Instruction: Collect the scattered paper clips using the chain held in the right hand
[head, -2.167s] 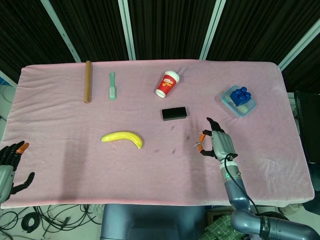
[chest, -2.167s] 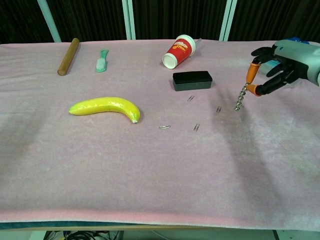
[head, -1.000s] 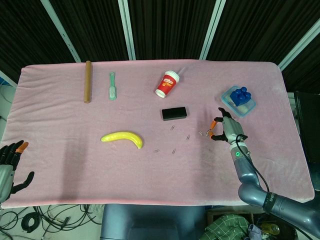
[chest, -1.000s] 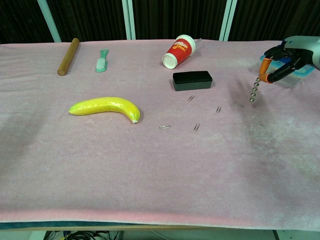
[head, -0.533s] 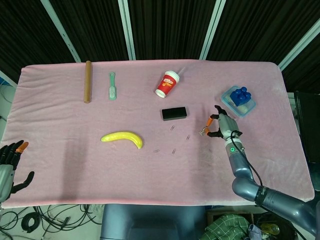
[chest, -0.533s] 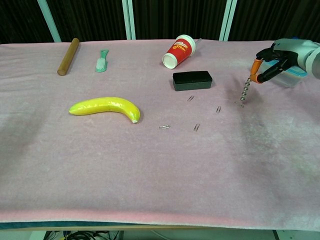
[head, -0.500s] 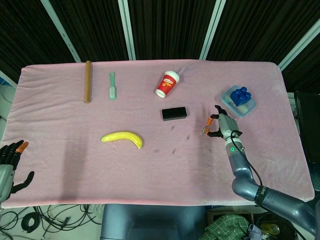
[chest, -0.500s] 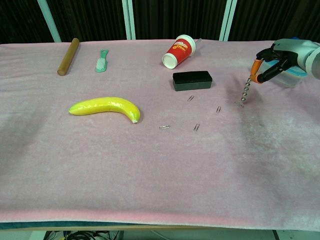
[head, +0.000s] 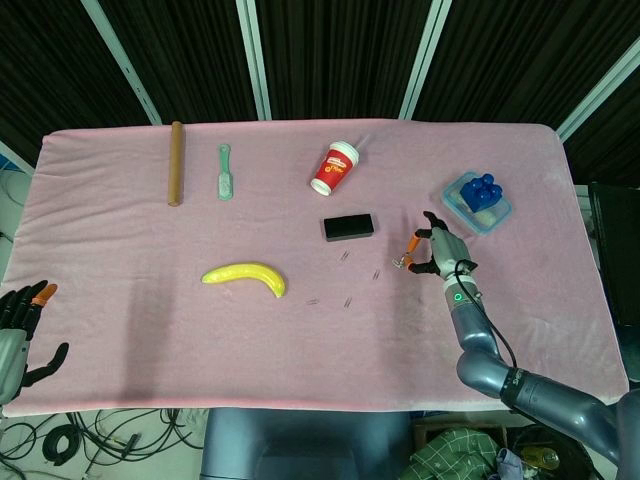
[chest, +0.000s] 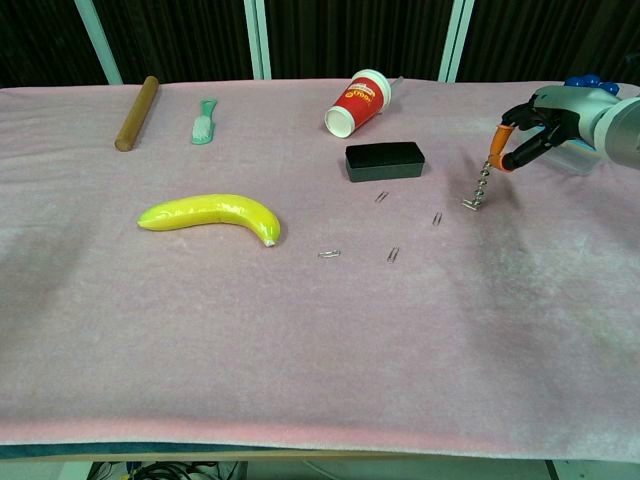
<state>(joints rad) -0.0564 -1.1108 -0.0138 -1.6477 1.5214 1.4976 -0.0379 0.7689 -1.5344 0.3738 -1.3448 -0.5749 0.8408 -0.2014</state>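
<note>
My right hand (chest: 548, 128) (head: 441, 254) hovers over the right part of the pink cloth and pinches a short beaded metal chain (chest: 482, 181) (head: 402, 263) between orange-tipped fingers. The chain hangs down, and a paper clip (chest: 468, 205) clings at its lower end, just above the cloth. Three more paper clips lie to its left: one (chest: 437, 218) close by, one (chest: 393, 255) lower down, one (chest: 381, 197) below the black box. Another clip (chest: 328, 254) lies near the banana's tip. My left hand (head: 20, 335) hovers over the cloth's front left corner, fingers apart and empty.
A black box (chest: 384, 160) and a tipped red paper cup (chest: 359, 103) sit behind the clips. A blue container (head: 476, 201) stands just right of my right hand. A banana (chest: 212, 214) lies centre left, with a wooden rod (chest: 136, 113) and green brush (chest: 204, 121) at the back left.
My right hand has carried the chain slightly down. The clip that lay on the cloth under the chain now hangs at its lower end. The left hand has not moved.
</note>
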